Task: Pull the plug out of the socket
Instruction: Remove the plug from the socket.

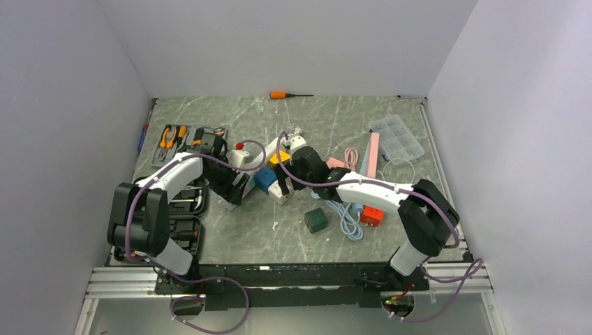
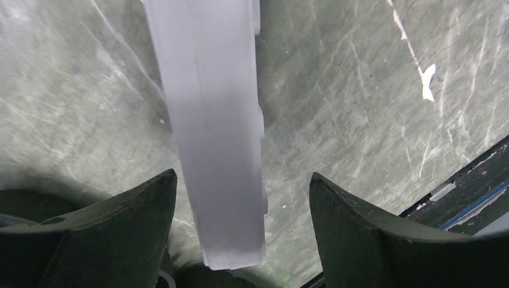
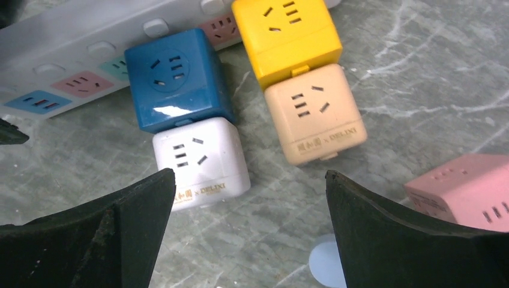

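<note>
A glossy blue cube plug point(image 3: 174, 78) sits on the white power strip point(image 3: 90, 36), with a white cube point(image 3: 201, 159) joined to the side facing away from the strip. Beside them a yellow cube point(image 3: 288, 36) carries a beige one point(image 3: 315, 114). The right hand point(image 3: 249, 174) hovers released over the cubes. The left hand point(image 2: 243, 174), fingers spread, straddles the strip's end on the bench point(image 2: 372, 120).

One white power strip point(image 3: 90, 42); beside it five cubes: blue cube point(image 3: 174, 78), white cube point(image 3: 201, 162), yellow cube point(image 3: 285, 36), beige cube point(image 3: 315, 114), pink cube point(image 3: 468, 186).

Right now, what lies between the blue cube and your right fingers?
The white cube, butted against the blue cube, just ahead of the right fingers; right wrist view.
</note>
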Available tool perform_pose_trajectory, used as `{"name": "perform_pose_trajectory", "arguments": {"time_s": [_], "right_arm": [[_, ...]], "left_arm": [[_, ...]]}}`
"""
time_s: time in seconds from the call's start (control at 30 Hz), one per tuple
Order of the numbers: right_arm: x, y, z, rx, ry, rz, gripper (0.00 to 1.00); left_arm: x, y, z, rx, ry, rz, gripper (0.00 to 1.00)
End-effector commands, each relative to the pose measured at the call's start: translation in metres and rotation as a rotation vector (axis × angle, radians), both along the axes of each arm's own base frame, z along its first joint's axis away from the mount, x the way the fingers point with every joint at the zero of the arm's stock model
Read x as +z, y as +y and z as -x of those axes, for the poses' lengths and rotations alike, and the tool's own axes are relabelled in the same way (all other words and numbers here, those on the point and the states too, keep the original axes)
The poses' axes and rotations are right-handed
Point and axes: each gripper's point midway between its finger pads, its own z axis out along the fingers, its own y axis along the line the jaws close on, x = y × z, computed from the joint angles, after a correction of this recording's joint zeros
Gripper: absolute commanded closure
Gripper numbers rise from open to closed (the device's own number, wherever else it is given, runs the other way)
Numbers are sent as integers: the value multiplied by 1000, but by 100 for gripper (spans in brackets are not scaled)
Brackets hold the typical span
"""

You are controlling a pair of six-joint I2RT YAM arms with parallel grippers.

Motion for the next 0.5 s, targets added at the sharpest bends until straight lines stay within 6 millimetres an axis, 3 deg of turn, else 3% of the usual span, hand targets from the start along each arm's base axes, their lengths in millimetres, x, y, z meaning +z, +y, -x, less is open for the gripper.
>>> {"name": "perform_pose_trajectory", "arguments": {"time_s": [0.0,0.17,0.47], "right_arm": [[26,34,-15,80,-61,-101,3],[25,50,-19,128,-55,-109,3],[5,74,-24,178,-19,-96,4]], "left_arm": [[23,-13,-24,6,-65,79,17],[15,-17,-32,12,-46,85,21],[20,-13,-19,-7,-60,111,24]]}}
